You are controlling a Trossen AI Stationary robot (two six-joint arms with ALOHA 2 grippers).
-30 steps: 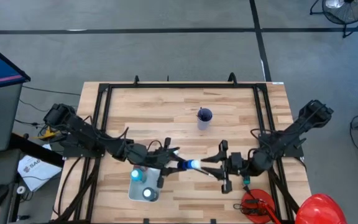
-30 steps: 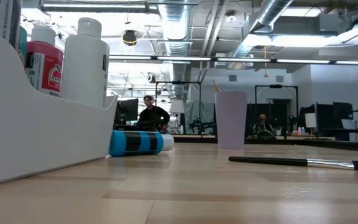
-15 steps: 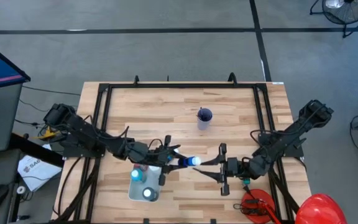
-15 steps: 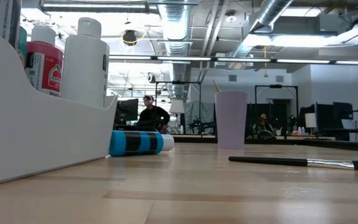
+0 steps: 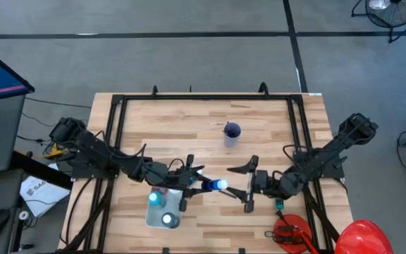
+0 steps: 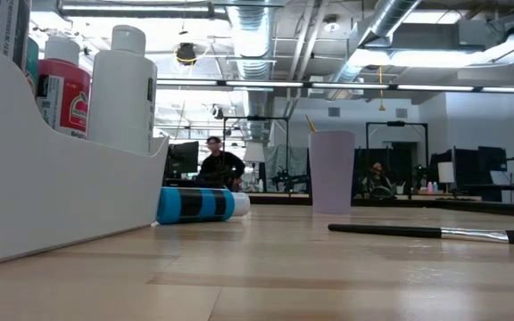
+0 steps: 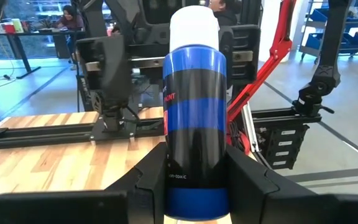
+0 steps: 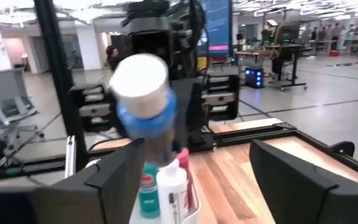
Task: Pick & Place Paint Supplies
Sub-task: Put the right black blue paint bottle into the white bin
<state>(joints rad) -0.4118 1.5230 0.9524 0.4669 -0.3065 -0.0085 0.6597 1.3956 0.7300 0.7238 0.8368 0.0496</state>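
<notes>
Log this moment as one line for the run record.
left gripper: shut on blue paint bottle, above table | right gripper: fingers open, facing bottle cap | tray: holds bottles

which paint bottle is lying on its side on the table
The blue-and-black striped bottle beside the white tray. The red bottle and white bottle stand upright inside the tray.

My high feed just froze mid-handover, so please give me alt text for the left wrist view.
The left gripper holds a dark blue paint bottle with a white cap upright between its fingers. Facing it across the wooden table is the right arm's dark gripper, with black table rails and red tubing beyond. A person sits at a desk in the far background.
</notes>
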